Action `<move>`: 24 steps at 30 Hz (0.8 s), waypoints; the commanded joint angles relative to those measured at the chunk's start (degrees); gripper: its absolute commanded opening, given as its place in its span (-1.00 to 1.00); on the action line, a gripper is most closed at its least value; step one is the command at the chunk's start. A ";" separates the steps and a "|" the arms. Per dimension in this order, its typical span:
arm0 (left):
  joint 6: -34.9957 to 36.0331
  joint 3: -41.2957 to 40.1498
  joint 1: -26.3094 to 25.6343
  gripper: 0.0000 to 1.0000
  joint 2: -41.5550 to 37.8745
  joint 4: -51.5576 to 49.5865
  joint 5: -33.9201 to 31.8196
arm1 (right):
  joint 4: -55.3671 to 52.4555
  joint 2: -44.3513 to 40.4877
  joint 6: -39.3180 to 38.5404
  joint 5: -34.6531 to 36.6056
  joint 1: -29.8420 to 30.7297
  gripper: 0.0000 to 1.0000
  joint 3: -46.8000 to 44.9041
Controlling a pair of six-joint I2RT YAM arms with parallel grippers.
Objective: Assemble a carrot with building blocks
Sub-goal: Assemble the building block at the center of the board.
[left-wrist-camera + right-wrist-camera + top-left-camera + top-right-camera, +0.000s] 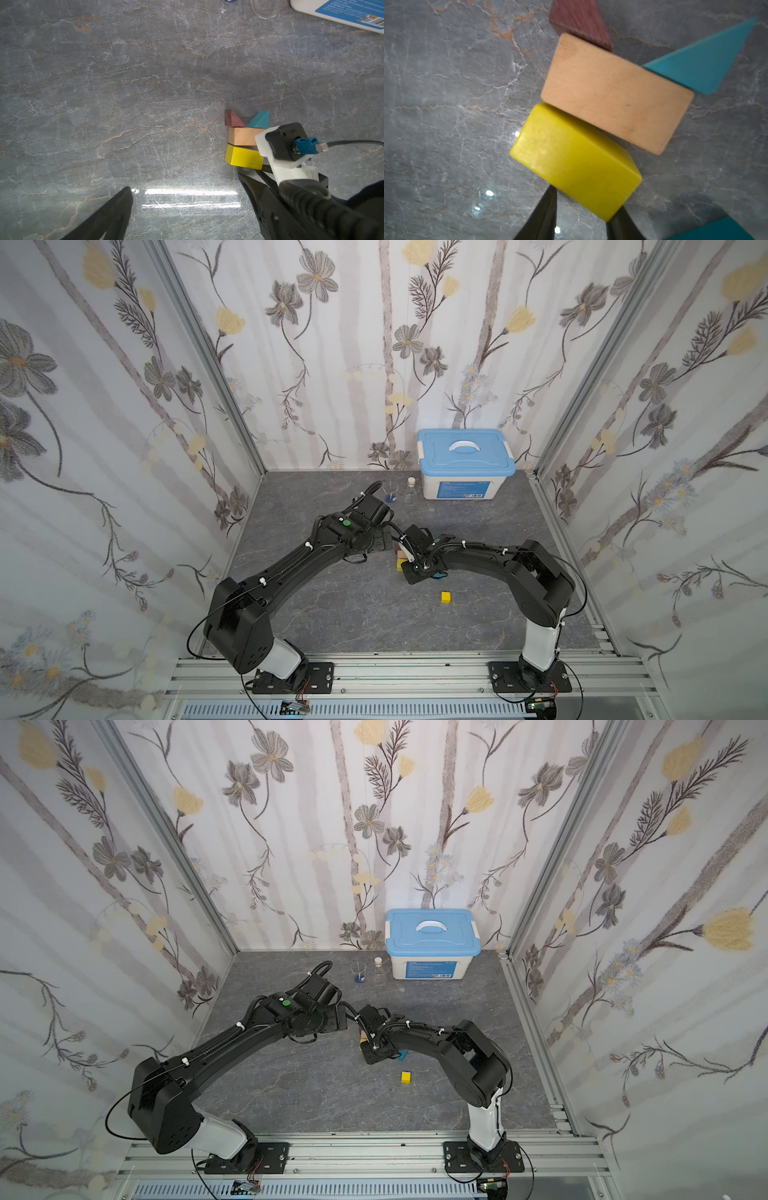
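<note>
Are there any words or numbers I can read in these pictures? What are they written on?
Nothing here can be read well enough to quote.
Blue label on the white box: lines of print, too small and blurred.
Barcode at that label's corner: digits too blurred.
Black camera on the right arm: faint mark, unreadable.
Yellow bar, tan bar, maroon triangle, teal triangle: no writing.

Floral walls (332, 364), grey marbled floor (353, 614).

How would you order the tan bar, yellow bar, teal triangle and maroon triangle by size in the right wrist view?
Tied: tan bar and yellow bar, yellow nearer.
Then teal triangle.
Smallest: maroon triangle, cropped.
</note>
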 commanded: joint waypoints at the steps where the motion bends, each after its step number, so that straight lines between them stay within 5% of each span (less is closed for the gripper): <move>1: -0.10 -0.10 0.31 1.00 -0.04 1.56 0.28 | 0.46 0.00 1.44 2.19 0.18 -0.23 -0.51; 14: -0.06 0.49 0.38 1.00 3.72 -0.62 3.31 | -2.06 -8.00 3.05 5.84 -0.59 -0.20 -3.77; 24: -0.67 -1.51 0.38 0.93 10.44 -0.82 6.70 | -1.89 -4.21 3.61 4.07 -1.26 -0.20 -2.90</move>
